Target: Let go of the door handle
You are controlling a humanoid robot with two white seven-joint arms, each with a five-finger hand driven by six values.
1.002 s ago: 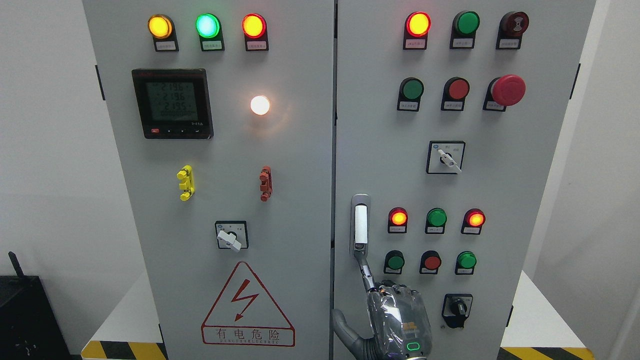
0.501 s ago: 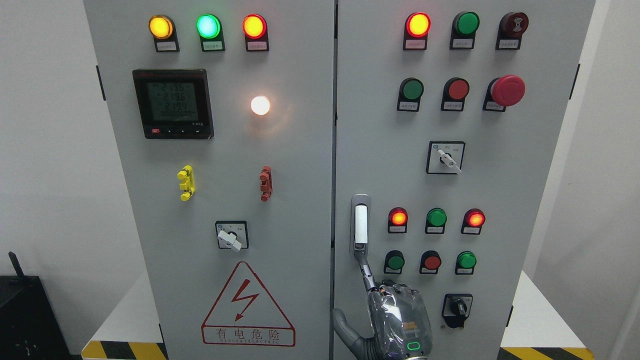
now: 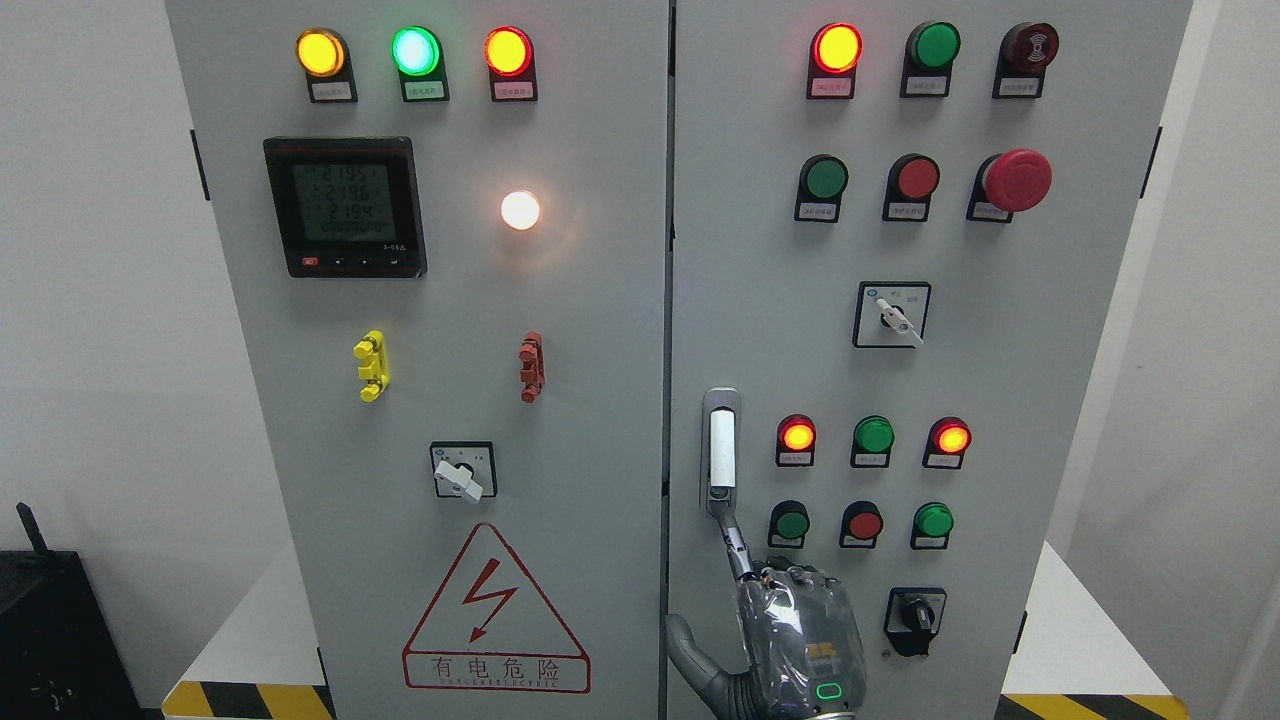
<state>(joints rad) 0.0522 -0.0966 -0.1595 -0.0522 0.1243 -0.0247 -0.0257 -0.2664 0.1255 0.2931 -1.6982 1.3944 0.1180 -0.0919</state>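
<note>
hand: right, one finger out, tip on door handle foot, holding nothing | release: draw straight back, avoid nearby buttons

Lit meter, red mushroom button, label print unreadable

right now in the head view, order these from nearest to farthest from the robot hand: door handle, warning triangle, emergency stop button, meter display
Measured from the hand at the bottom of the right door:
1. Door handle, just above it, with one finger reaching its lower end.
2. Warning triangle, left, low on the left door.
3. Emergency stop button, upper right.
4. Meter display, upper left.
</note>
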